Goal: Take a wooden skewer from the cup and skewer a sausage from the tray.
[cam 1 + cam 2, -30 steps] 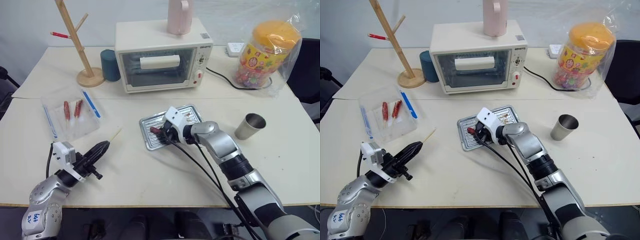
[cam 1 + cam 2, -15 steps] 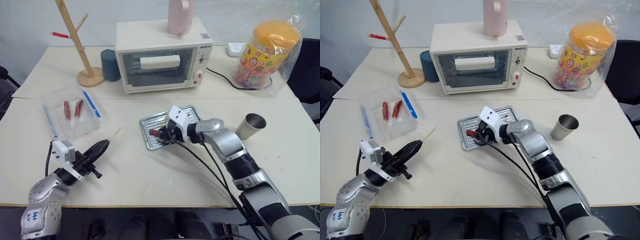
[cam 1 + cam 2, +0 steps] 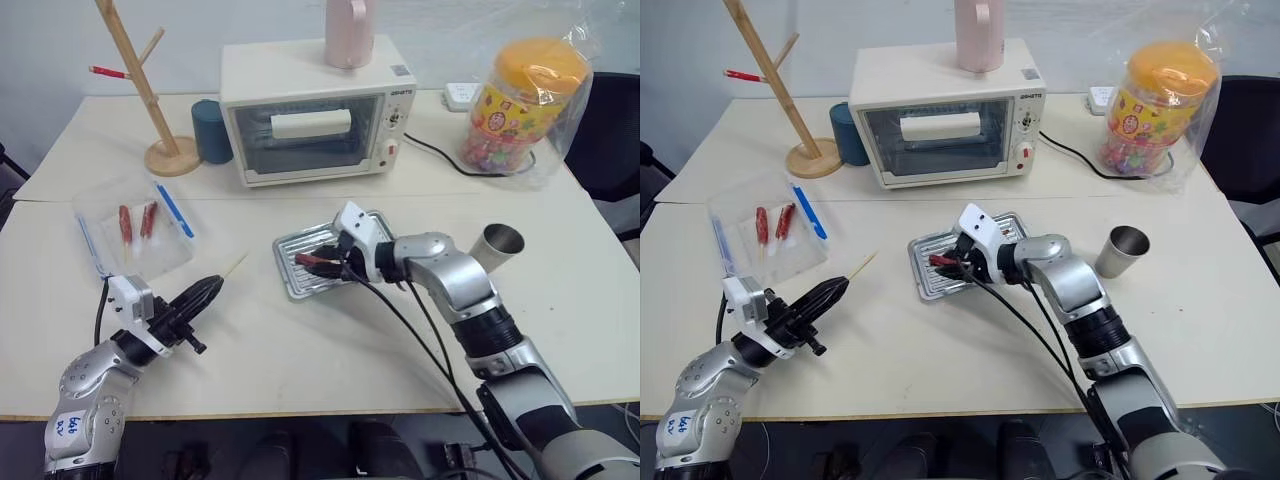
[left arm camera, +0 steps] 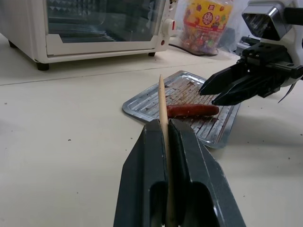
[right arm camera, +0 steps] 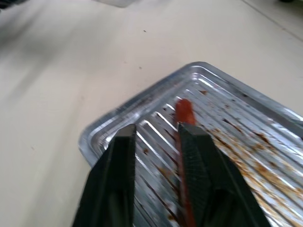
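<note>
The silver tray (image 3: 289,289) sits mid-table, in front of the oven. A reddish-brown sausage (image 4: 191,110) lies on its ridged bottom, near the end towards my left arm. My right gripper (image 3: 316,262) hovers just over that sausage, open. In the right wrist view one finger (image 5: 196,156) partly covers the sausage (image 5: 184,111), and the gap between the fingers is empty. My left gripper (image 3: 211,288) is at the front left, shut on the wooden skewer (image 4: 161,101), whose tip points towards the tray. The steel cup (image 3: 497,247) stands upright to the tray's right.
A white toaster oven (image 3: 310,120) with a pink jug (image 3: 348,30) on top stands behind the tray. A wooden stand (image 3: 140,90) and a dark blue cup (image 3: 208,130) are back left. A clear pack of red sausages (image 3: 135,225) lies left. A bagged candy jar (image 3: 525,105) is back right.
My right gripper's fingers have spread apart and the hand has lifted slightly off the sausage, which stays in the tray. My left gripper has moved slightly towards the tray. The camera has shifted a little.
</note>
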You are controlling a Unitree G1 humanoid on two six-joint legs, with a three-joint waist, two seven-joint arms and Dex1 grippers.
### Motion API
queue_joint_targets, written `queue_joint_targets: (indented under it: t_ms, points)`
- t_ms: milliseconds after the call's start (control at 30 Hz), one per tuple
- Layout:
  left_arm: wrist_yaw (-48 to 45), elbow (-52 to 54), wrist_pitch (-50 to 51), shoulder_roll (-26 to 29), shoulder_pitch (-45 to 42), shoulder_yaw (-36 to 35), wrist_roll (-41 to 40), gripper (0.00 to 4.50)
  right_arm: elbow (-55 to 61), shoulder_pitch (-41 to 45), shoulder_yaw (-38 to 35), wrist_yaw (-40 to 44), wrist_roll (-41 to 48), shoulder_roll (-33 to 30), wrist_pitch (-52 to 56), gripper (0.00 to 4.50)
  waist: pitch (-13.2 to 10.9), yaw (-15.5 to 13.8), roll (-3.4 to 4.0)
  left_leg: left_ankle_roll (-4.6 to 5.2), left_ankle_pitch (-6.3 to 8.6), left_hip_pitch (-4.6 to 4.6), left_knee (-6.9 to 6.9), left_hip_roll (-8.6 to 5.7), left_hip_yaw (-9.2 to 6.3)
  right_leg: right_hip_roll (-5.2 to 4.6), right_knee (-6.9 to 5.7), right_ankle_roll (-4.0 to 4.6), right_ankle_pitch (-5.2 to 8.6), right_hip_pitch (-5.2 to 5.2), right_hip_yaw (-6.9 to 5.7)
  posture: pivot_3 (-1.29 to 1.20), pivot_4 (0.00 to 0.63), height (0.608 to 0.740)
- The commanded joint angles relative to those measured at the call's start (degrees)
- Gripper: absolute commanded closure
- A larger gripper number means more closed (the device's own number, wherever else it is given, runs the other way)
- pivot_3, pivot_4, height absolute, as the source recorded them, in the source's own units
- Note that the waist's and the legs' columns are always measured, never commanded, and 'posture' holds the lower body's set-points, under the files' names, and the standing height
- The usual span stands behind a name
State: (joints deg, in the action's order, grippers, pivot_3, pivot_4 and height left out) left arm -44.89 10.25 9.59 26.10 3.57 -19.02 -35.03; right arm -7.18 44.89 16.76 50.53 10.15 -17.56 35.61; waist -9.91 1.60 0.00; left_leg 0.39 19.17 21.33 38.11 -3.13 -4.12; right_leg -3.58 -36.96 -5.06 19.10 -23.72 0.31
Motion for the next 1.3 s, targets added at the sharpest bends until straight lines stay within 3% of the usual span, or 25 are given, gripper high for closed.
queue_joint_targets:
  t_ms: [33, 467, 667, 1300]
  points:
    - [-0.4, 0.5, -1.1, 0.4, 0.5, -0.4, 0.4, 4.50, -1.3, 1.0, 0.6, -1.0, -2.3, 0.0, -4.7, 1.94, 0.0, -0.1, 0.00, 0.00, 0.00, 0.00, 0.01, -0.01, 0.00, 0.00, 0.00, 0.00, 0.00, 0.01, 0.00, 0.00, 0.150, 0.740]
    - [-0.3, 0.0, -1.3, 0.0, -0.1, -0.1, 0.7, 4.50, -10.6, 1.6, 2.1, -0.7, -6.7, 1.2, -9.6, 1.94, 0.0, 0.0, 0.00, 0.00, 0.00, 0.00, 0.01, -0.01, 0.00, 0.00, -0.01, 0.00, 0.00, 0.00, -0.01, 0.00, 0.150, 0.740]
    - [-0.4, -0.1, -1.3, -0.1, -0.2, 0.0, 0.8, 4.50, -11.4, 1.4, 2.2, -0.4, -7.0, 1.2, -10.1, 3.27, 0.0, 0.0, 0.00, 0.00, 0.00, 0.00, 0.01, -0.01, 0.00, 0.00, -0.01, 0.00, 0.00, 0.00, -0.01, 0.00, 0.150, 0.740]
    - [-0.4, -0.2, -1.4, -0.2, -0.2, 0.0, 0.9, 4.50, -11.7, 0.9, 2.1, 0.1, -7.2, 1.2, -10.3, 3.27, 0.0, 0.0, 0.00, 0.00, 0.00, 0.00, 0.02, -0.01, 0.00, 0.00, -0.02, 0.00, 0.00, 0.00, -0.01, 0.00, 0.150, 0.740]
